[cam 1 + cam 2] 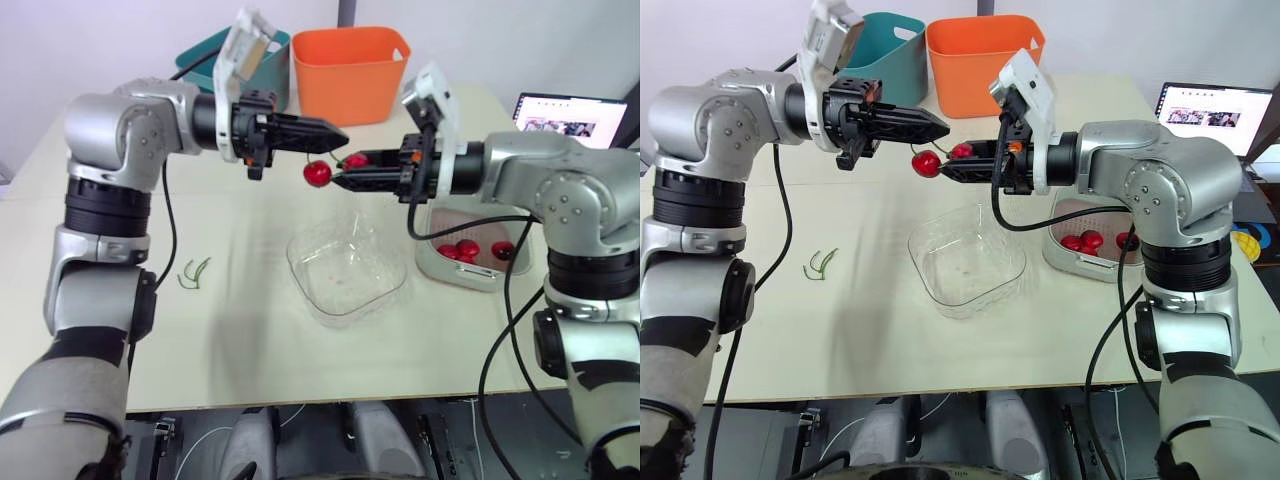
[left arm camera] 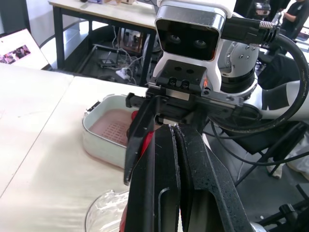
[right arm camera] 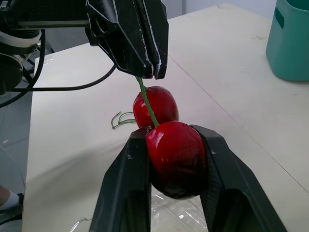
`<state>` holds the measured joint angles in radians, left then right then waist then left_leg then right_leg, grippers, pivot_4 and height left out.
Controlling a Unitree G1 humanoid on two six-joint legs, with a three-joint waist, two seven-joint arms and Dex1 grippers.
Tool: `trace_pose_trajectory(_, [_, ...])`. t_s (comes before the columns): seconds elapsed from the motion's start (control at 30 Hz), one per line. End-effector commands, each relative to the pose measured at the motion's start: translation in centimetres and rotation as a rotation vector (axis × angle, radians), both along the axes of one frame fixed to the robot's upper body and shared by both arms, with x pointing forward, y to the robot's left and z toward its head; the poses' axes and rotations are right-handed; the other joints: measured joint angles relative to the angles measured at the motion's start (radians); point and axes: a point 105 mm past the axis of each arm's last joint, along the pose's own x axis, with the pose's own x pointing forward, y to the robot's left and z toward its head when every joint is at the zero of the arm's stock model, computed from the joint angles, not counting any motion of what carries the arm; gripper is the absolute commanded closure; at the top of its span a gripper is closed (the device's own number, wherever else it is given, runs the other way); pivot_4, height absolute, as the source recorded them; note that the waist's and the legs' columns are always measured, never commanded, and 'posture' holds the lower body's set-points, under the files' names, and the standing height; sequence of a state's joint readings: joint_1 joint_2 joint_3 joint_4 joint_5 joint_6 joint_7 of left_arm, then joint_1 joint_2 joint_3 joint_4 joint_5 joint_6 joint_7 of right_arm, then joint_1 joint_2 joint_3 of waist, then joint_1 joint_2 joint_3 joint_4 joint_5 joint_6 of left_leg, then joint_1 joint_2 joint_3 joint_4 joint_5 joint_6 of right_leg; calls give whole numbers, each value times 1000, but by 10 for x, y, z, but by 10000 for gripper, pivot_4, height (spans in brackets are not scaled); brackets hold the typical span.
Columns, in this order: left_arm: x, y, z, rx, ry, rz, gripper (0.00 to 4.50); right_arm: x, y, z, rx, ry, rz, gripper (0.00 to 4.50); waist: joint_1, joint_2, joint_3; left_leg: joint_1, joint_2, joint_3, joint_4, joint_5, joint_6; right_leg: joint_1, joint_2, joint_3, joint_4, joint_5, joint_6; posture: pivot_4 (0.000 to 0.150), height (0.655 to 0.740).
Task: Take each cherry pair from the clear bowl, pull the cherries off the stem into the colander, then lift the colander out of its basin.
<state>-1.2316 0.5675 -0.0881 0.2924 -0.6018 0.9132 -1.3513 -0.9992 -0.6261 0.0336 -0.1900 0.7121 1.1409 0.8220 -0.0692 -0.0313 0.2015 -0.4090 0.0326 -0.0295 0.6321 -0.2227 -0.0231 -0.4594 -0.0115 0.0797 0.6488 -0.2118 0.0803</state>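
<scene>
Clear bowl (image 1: 967, 262) sits near the table's (image 1: 250, 340) middle, about mid-width, nothing in it. Loose green stems (image 1: 194, 272) lie on the surface toward the left edge. By the right edge stands the white basin (image 1: 450, 272) with the pink colander (image 2: 112, 129) inside; red cherries (image 1: 467, 248) lie in the colander.

Above the bowl's far side the two grippers meet tip to tip. Left gripper (image 3: 152, 72) is pinched tight on the top of the cherry pair's stem (image 3: 146, 104). Right gripper (image 3: 170, 137) is clamped around one cherry (image 3: 176, 159) of the pair. The second cherry (image 1: 317, 173) hangs free on the stem, just beside the gripped one.

At the far edge: orange bin (image 1: 350, 75), teal bin (image 1: 215, 50) beside it. Laptop (image 1: 570, 115) at the far right corner.
</scene>
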Motion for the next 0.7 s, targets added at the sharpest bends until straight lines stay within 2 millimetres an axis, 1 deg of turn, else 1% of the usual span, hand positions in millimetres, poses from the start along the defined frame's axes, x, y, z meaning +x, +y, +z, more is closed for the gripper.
trace_pose_trajectory(0.03, [-8, 2, 17, -27, -66, -14, 45000, -5, 0, 14, 21, -59, 15, 36184, 0, 0, 0, 0, 0, 0, 0, 0, 0, 0, 0, 0, 0, 0, 0, 1500, 7400])
trace_pose_trajectory(0.17, [-5, 4, 17, -29, -75, -3, 45000, -6, -2, 10, 5, -53, 14, 36189, 0, 0, 0, 0, 0, 0, 0, 0, 0, 0, 0, 0, 0, 0, 0, 1500, 7400])
trace_pose_trajectory(0.3, [-2, 5, 23, -40, -102, 14, 45000, -13, -5, -9, -67, -29, 41, 36189, 0, 0, 0, 0, 0, 0, 0, 0, 0, 0, 0, 0, 0, 0, 0, 1500, 7400])
trace_pose_trajectory(0.5, [-1, 8, 33, -63, -108, 19, 45000, -17, -6, -32, -143, -2, 41, 36189, -1, 0, 0, 0, 0, 0, 0, 0, 0, 0, 0, 0, 0, -1, 1, 1500, 7400])
trace_pose_trajectory(0.7, [-1, 8, 28, -47, -110, 21, 45000, -21, -6, -39, -155, 7, 41, 36189, 0, 0, 0, 0, 0, 0, 0, 0, 0, 0, 0, 0, 0, -1, 1, 1500, 7400])
